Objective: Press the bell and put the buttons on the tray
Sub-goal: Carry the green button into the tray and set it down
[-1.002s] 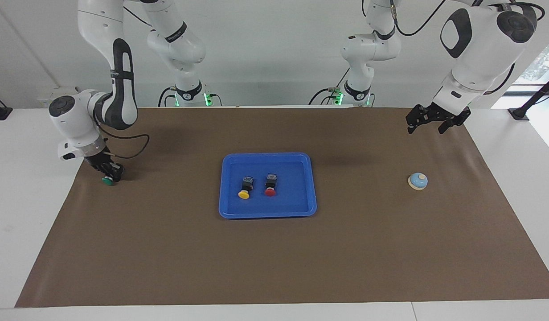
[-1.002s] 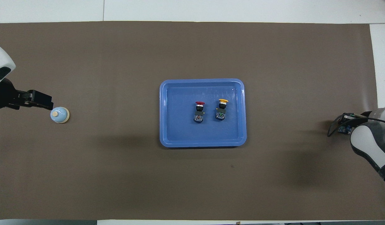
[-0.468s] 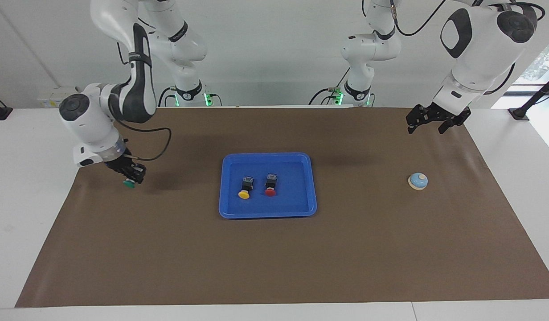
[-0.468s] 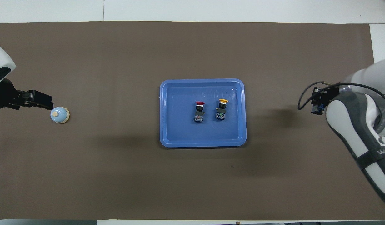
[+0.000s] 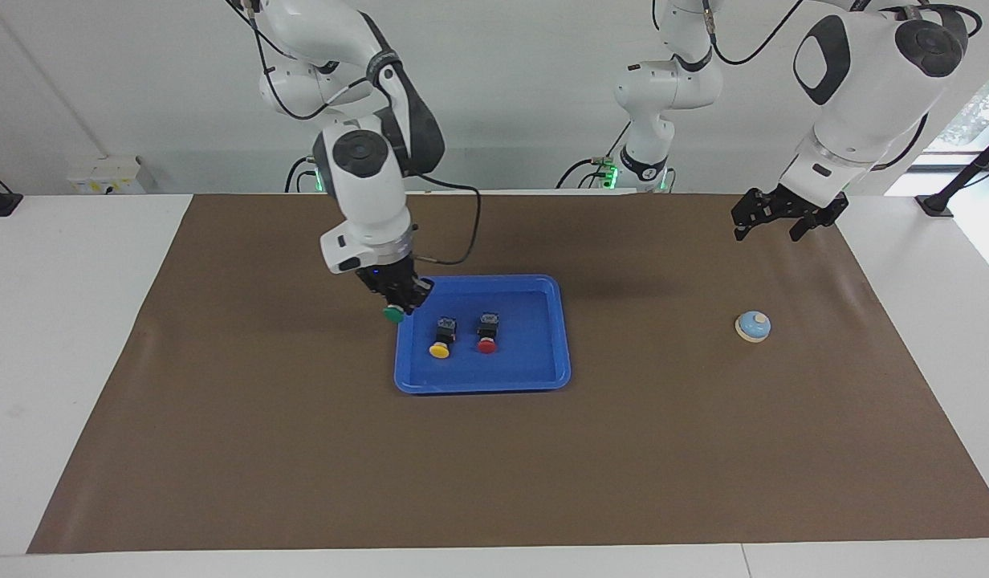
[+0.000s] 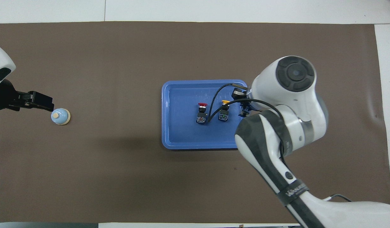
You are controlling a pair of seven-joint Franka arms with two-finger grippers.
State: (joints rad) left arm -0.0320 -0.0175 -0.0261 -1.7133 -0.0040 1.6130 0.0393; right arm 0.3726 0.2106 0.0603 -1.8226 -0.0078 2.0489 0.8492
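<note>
— Where was my right gripper (image 5: pixel 401 302) just then?

— I had it clamped on the green button (image 5: pixel 394 314), up in the air over the rim of the tray (image 5: pixel 482 382) at the right arm's end. The yellow button (image 5: pixel 440 349) and red button (image 5: pixel 486 345) lay in the tray beside it.

— And the left?

— My left gripper (image 5: pixel 768 228) waited, its fingers apart, over the brown mat (image 5: pixel 302 449) on the counter, with the bell (image 5: pixel 753 326) standing on the mat near it, untouched.

Two buttons (image 5: pixel 463 335) lie side by side in the tray (image 5: pixel 543 377); the bell (image 5: pixel 753 326) sits well apart toward the left arm's end
</note>
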